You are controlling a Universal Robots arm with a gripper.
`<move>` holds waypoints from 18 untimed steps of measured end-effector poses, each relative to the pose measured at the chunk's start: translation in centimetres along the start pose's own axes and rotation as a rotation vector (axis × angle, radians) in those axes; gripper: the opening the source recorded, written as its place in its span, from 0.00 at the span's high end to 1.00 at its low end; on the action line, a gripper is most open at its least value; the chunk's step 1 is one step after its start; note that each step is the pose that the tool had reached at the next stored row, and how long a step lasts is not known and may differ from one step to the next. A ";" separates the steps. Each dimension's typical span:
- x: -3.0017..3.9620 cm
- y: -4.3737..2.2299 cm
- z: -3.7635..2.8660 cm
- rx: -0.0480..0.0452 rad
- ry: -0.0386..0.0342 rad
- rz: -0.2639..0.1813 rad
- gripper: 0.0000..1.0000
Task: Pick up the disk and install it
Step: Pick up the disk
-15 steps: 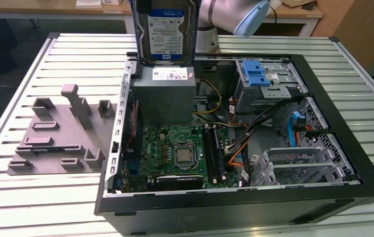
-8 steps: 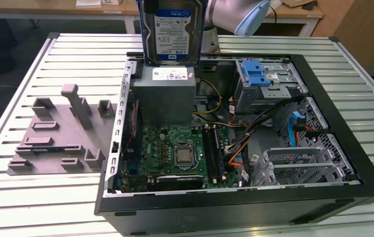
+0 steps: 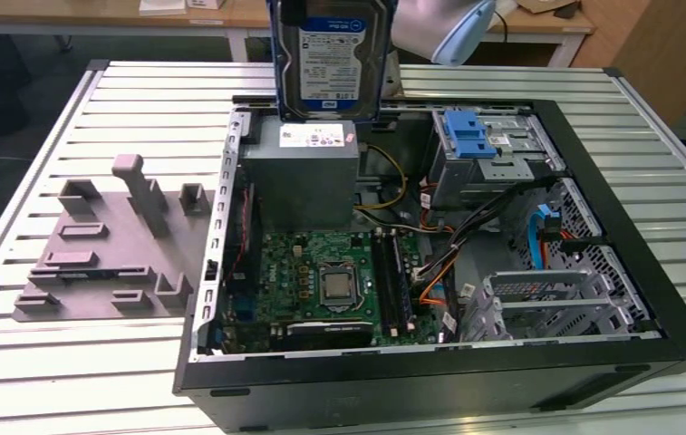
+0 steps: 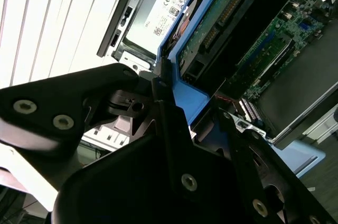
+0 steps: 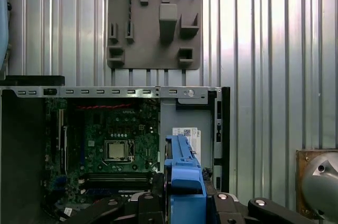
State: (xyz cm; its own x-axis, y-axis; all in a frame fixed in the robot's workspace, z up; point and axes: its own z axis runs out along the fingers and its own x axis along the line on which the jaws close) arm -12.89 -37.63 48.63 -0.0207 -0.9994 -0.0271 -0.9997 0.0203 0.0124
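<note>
Claw (image 5: 182, 203) clamps the disk (image 3: 331, 63) (upright), clear above the open case (image 3: 632, 272).

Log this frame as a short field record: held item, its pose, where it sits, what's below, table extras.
held item: disk, gripped by the end effector
pose: upright on edge, label facing the exterior camera
position: raised above the open computer case, not yet in a bay
below: power supply, motherboard beyond it
drive cage: blue latch, no disk in it
table extras: grey fixture plate beside the case
</note>
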 end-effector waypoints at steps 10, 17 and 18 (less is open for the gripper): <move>1.22 -0.32 -0.02 0.0000 0.0000 0.001 0.63; 1.95 -0.57 -0.04 0.0000 0.0001 0.002 0.63; 1.95 -0.69 -0.04 0.0000 0.0001 0.002 0.63</move>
State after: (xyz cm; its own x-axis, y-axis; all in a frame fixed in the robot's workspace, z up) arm -12.24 -39.60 48.61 -0.0227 -0.9994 -0.0270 -0.9997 0.0224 0.0124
